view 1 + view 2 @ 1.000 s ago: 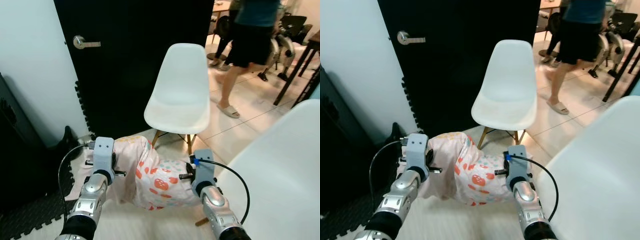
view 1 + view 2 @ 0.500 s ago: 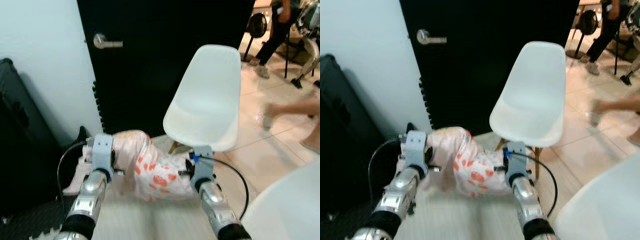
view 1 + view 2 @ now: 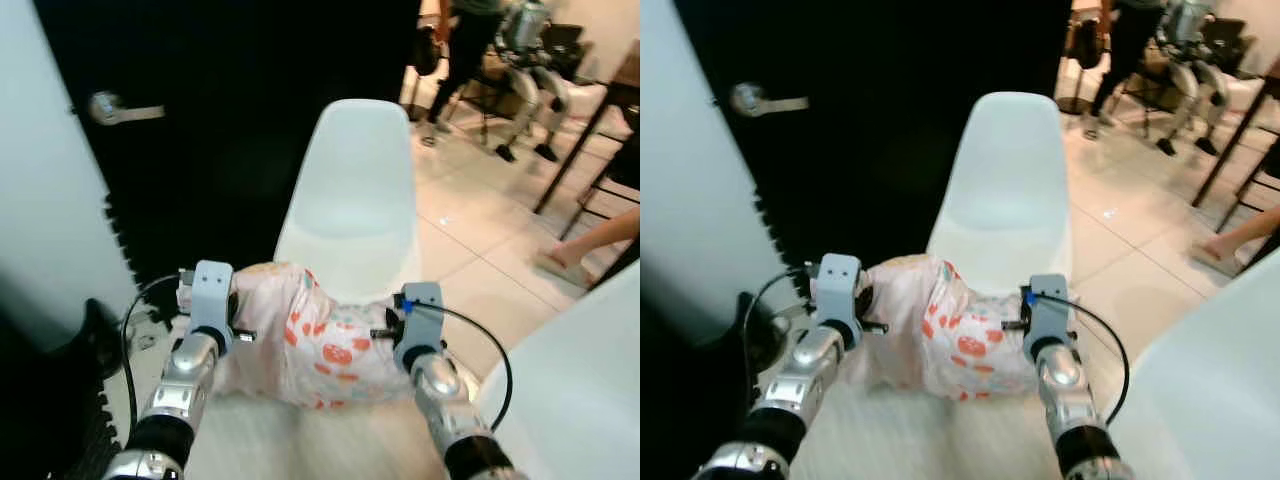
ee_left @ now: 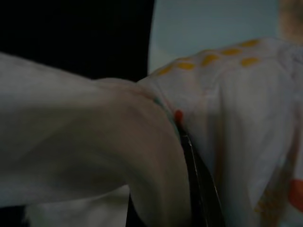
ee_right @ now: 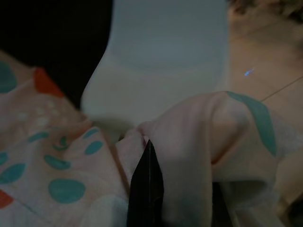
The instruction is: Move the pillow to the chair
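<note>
Against a black door [image 3: 230,110] stands the white chair [image 3: 355,200]. We carry the patterned pillow [image 3: 315,340] just before its seat, left gripper [image 3: 240,333] and right gripper [image 3: 380,333] each clamped on an end to keep it level.

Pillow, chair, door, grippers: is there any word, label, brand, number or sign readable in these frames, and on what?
None can be read.
The pillow, held between the left gripper and right gripper, carries a pattern of red and teal shapes, no letters.
The white chair is plain.
The black door and its handle bear no lettering that can be made out.
</note>
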